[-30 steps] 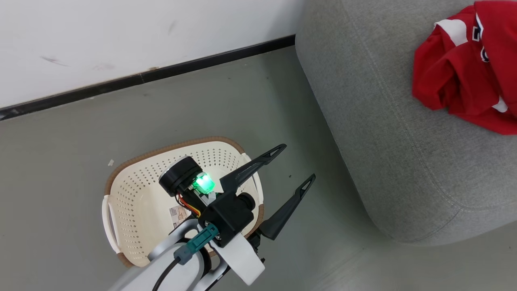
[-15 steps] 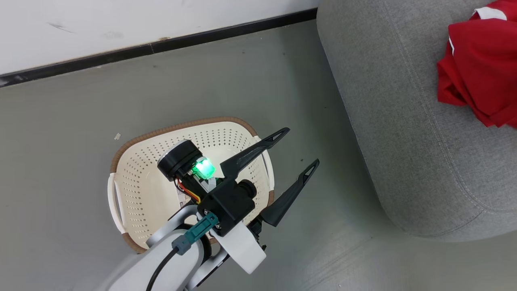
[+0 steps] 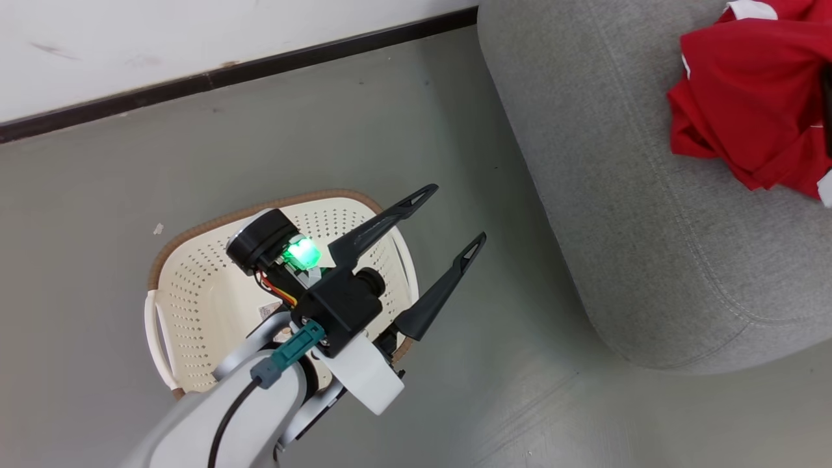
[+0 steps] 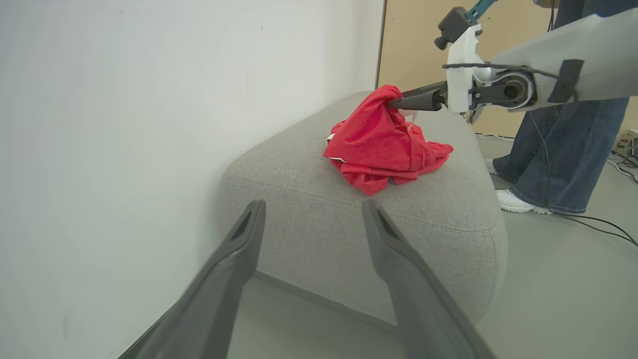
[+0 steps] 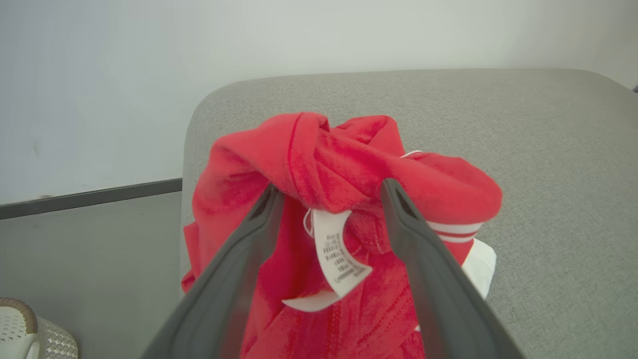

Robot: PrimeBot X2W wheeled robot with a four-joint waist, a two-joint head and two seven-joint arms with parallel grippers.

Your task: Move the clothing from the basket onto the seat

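My left gripper (image 3: 454, 214), fingers apart, beside cream perforated plastic basket (image 3: 195, 305); my right gripper (image 5: 331, 187), fingers spread, straddling bright red fabric clothing (image 5: 349, 149) on grey upholstered seat (image 5: 548, 149).

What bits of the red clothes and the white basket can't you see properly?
- Head view: the soft red clothing runs off the right edge; the pale left arm covers part of the cream perforated plastic basket.
- Right wrist view: print on the white care label is too small to read; the fingers of the right gripper hide some of the red fabric.

White care tag (image 5: 341, 254) on the clothing (image 5: 349, 159), print too small to read, sticker (image 3: 266, 311) inside the basket (image 3: 195, 292) illegible
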